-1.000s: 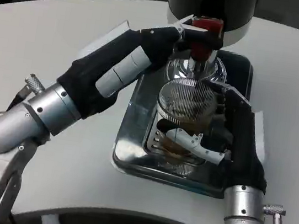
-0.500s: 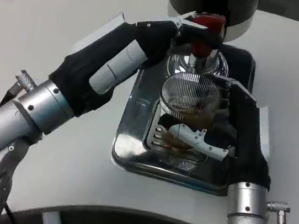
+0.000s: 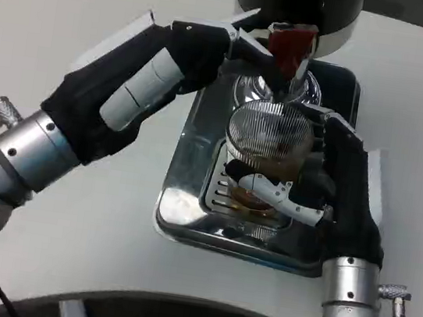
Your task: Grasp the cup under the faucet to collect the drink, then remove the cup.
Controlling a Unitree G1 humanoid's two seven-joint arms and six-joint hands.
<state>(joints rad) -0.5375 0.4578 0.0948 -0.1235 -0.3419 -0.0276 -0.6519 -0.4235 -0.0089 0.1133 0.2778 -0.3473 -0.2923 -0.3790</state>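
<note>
A ribbed clear glass cup (image 3: 268, 137) stands on the grate of a shiny metal drip tray (image 3: 187, 199), right below the chrome faucet (image 3: 254, 92). Brown drink sits in its lower part. My right hand (image 3: 336, 193) grips the cup from the right, with its fingers wrapped across the front near the base. My left hand (image 3: 197, 49) reaches in from the left and touches the red tap handle (image 3: 292, 45), which leans a little to one side. Behind the handle rises the dark dispenser body (image 3: 298, 0).
The tray lies on a white round table (image 3: 73, 21), whose curved front edge runs close to my body. Bare tabletop stretches left of the tray and at the far right. My left forearm (image 3: 31, 153) crosses above the table's left side.
My left arm has risen and swung outward to the left, still at the red handle, which now leans more. The right hand and the cup have stayed put.
</note>
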